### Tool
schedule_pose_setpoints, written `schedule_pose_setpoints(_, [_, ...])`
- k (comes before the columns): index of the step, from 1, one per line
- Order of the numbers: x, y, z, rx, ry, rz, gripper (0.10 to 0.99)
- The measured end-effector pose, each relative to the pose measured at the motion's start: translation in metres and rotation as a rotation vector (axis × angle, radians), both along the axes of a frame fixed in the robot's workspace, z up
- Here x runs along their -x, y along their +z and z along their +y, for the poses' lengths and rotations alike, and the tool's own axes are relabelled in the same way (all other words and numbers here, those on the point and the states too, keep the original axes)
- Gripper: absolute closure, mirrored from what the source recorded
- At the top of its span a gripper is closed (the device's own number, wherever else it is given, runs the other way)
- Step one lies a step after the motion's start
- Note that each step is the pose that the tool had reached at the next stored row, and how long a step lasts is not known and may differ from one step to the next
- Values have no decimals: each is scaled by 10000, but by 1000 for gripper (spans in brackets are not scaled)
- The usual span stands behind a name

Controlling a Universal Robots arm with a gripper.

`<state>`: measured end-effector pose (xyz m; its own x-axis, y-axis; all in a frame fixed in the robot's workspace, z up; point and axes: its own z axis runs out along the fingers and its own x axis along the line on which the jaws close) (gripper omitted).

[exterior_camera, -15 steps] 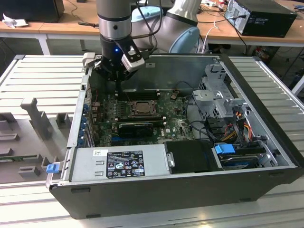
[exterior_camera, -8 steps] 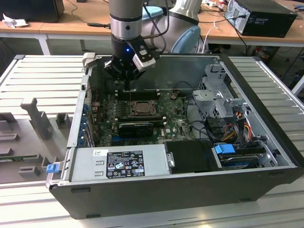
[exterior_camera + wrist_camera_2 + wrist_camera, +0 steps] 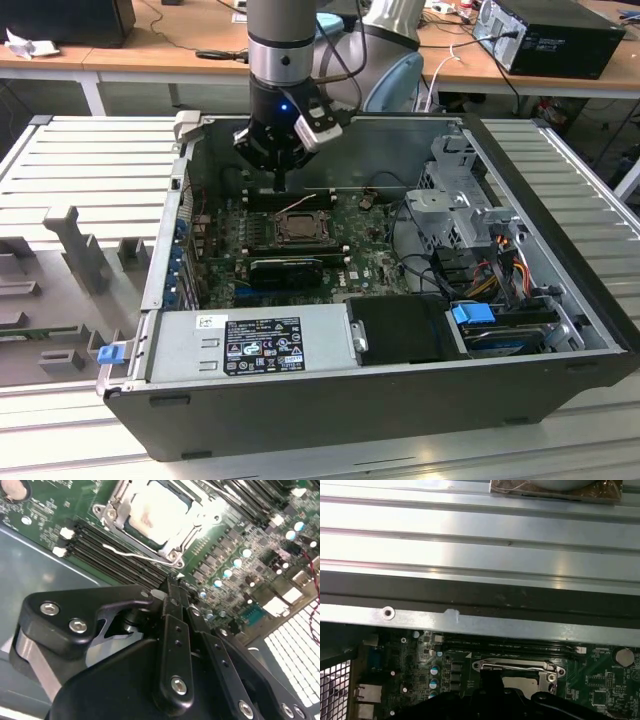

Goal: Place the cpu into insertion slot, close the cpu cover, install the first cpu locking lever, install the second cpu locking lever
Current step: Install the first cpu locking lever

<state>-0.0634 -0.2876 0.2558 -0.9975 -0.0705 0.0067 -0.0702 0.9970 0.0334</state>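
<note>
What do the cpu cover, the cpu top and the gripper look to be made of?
cpu cover: bare metal, probably steel; silvery, with bright glints and stamped edges.
cpu: pale matte face that looks like metal, possibly a plated lid; the glare leaves it open.
gripper: matte black, either plastic or coated metal, fastened with bright metal screws.

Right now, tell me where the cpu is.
In the second wrist view the cpu lies framed by the cpu cover, beside the memory slots, just beyond the end effector.
</note>
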Motion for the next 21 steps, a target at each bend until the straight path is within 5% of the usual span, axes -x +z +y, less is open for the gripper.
schedule_pose_setpoints(1, [-19, -2, -1, -112, -1, 2, 980])
schedule_pose_setpoints(3, [-49, -7, -2, -541, 0, 1, 980])
schedule_pose_setpoints(4, [-63, -25, -1, -587, 1, -2, 980])
schedule_pose_setpoints(14, [-292, -222, 1, -584, 6, -3, 980])
schedule_pose_setpoints(21, [-339, -289, 12, -584, 9, -23, 980])
